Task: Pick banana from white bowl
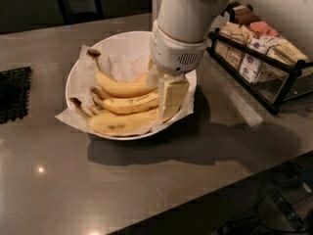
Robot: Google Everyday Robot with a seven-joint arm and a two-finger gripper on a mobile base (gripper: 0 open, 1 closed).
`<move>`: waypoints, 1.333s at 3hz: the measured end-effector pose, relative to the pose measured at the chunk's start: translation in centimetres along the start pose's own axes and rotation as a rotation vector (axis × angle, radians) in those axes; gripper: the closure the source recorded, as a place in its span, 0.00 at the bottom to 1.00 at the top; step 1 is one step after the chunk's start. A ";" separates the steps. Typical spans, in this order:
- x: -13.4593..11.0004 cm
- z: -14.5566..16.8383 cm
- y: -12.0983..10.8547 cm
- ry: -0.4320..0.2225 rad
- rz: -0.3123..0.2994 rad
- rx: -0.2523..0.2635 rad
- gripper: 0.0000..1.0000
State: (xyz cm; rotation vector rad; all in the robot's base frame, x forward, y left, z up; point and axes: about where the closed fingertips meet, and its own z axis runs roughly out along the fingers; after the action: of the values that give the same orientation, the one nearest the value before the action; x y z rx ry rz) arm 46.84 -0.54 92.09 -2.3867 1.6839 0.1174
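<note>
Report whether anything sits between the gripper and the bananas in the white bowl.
Nothing visible does. The gripper is down inside the white bowl, at the ends of the bananas; the paper liner lies beneath them.
</note>
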 end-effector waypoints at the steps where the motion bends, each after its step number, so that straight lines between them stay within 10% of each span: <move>1: 1.3 1.2 0.1 0.007 0.025 -0.024 0.42; 4: 1.4 -0.5 -1.7 0.073 -0.029 -0.039 0.44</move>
State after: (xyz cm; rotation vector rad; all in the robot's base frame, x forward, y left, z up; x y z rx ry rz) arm 48.89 -1.36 92.53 -2.4716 1.6927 0.0596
